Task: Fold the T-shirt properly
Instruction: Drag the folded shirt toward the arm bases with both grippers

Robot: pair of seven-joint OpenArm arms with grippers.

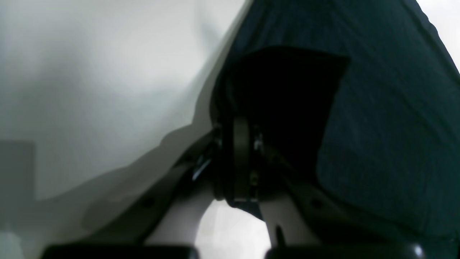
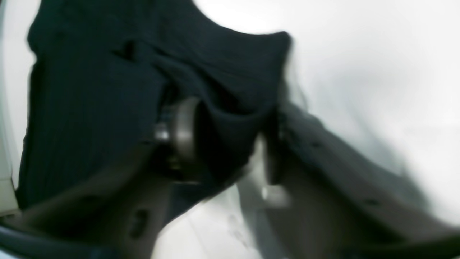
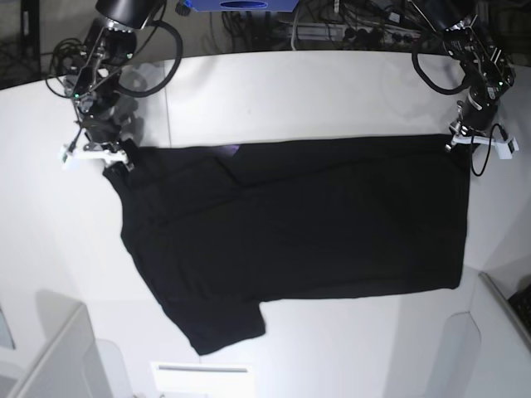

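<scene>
T-shirt (image 3: 299, 224): black, plain side up, spread across the middle of the white bench (image 3: 332, 91); long axis runs left to right; one sleeve points toward the near-left edge; a small purple patch shows at the far edge, left of centre
Far edge of the cloth: runs almost straight between the two grippers; the near edge lies flat on the bench
Left gripper (image 3: 461, 138): at the far-right corner of the T-shirt (image 1: 377, 108); in its wrist view the jaws are pressed together on a fold of black cloth; the cloth bulges just beyond the tips
Right gripper (image 3: 116, 153): at the far-left corner of the T-shirt (image 2: 90, 90); its wrist view is blurred; a bunch of black cloth sits between the jaws, which stand partly apart; whether they have clamped the cloth I cannot tell
Arms: both reach in from the far side, one at each far corner, well apart
Bench: white, rounded far edge; bare surface to the left of, right of and beyond the shirt
Background: cables and a blue object (image 3: 241, 4) beyond the far edge of the bench
</scene>
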